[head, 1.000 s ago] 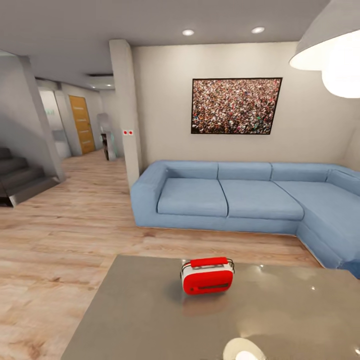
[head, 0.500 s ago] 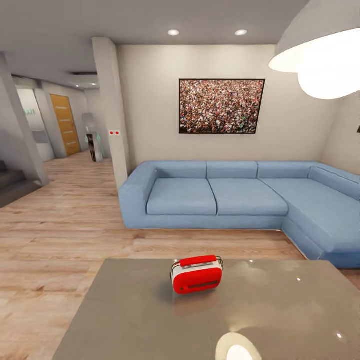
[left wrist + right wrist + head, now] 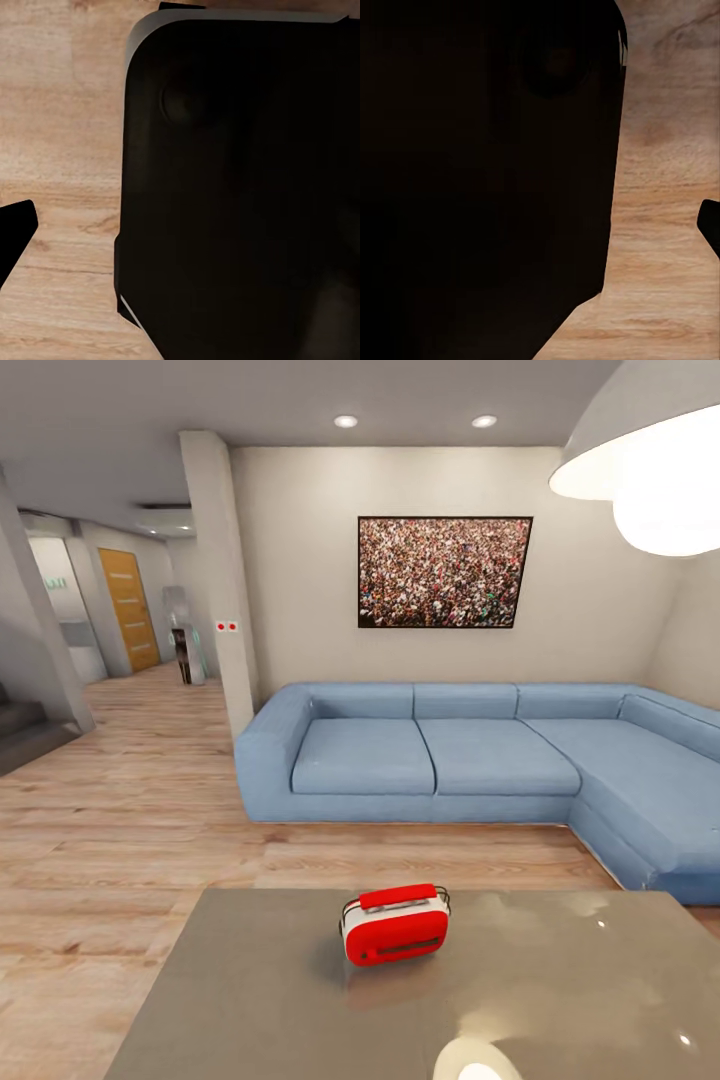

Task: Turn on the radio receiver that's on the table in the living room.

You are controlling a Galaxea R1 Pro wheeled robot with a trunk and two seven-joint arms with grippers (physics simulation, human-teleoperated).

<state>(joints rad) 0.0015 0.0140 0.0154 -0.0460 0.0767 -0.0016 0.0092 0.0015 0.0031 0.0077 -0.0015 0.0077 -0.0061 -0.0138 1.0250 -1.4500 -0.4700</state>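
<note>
Head view: the radio receiver (image 3: 394,925) stands upright on the counter (image 3: 250,1000), near its far edge and roughly midway across that edge. Its red handle is on top and the pale band runs round its edge; any knob or switch on its face is too small to make out. The counter's glossy grey top is cut off at the near and right edges of the picture, and a bright reflection of the pendant lamp (image 3: 650,470) sits at its near edge. The lamp itself is cropped by the upper right corner. Beyond the counter lies wood plank floor (image 3: 110,830), then the blue sofa (image 3: 470,760), whose right end runs out of view, under the framed crowd picture (image 3: 444,572). To the left a corridor leads to an orange door (image 3: 130,610); the stairs at the far left are barely visible.

Left wrist view: a large black rounded body of the robot (image 3: 240,187) blocks most of the picture, with plank floor beside it. A dark tip at one edge may belong to the left hand; whether that hand is released or clenched cannot be told.

Right wrist view: again a black body (image 3: 487,172) over plank floor, with a dark sliver at the edge. The right hand's state cannot be told, and where the radio receiver lies relative to either hand cannot be judged.
</note>
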